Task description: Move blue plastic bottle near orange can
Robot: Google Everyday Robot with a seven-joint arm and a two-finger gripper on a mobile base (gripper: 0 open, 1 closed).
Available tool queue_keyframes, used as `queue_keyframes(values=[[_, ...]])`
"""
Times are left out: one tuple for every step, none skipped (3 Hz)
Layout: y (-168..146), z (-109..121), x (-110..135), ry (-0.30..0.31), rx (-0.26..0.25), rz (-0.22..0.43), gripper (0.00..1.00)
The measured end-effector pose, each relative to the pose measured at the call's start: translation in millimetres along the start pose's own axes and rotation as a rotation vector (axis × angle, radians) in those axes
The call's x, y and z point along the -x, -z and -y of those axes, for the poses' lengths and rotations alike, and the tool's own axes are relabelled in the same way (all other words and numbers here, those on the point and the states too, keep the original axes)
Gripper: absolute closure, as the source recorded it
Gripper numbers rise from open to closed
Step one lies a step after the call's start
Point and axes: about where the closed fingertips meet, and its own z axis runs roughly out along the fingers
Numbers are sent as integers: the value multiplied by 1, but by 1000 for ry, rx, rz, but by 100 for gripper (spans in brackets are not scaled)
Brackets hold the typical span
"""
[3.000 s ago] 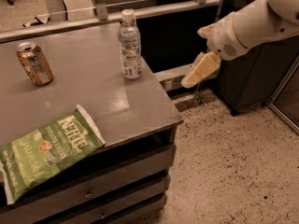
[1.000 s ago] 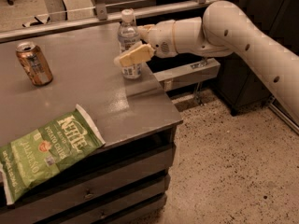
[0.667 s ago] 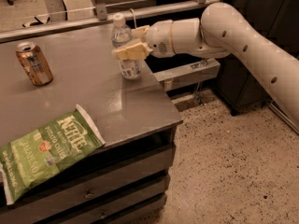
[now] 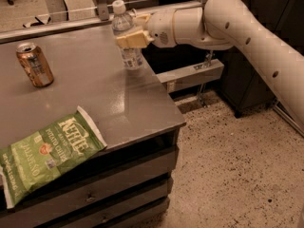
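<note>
The blue plastic bottle [image 4: 126,37], clear with a white cap and a bluish-white label, stands upright near the back right of the grey table [image 4: 90,89]. My gripper [image 4: 130,32] reaches in from the right on the white arm, and its cream fingers [image 4: 133,38] are closed around the bottle's middle. The orange can [image 4: 34,64], copper-coloured with a silver top, stands upright at the left of the table, well apart from the bottle.
A green Kettle chip bag [image 4: 42,153] lies flat at the front left of the table, hanging over its edge. Drawers sit below the tabletop. A speckled floor lies to the right, with dark cabinets and a metal rail behind.
The arm swung in from the right to the bottle and its fingers closed around it. The bottle has shifted slightly left with the gripper. The can and chip bag have not moved.
</note>
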Motion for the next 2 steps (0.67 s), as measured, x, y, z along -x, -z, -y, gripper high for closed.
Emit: queue_keyframes(values=[[-1, 1, 3, 3, 0, 4, 100], [-1, 1, 3, 3, 0, 4, 100]])
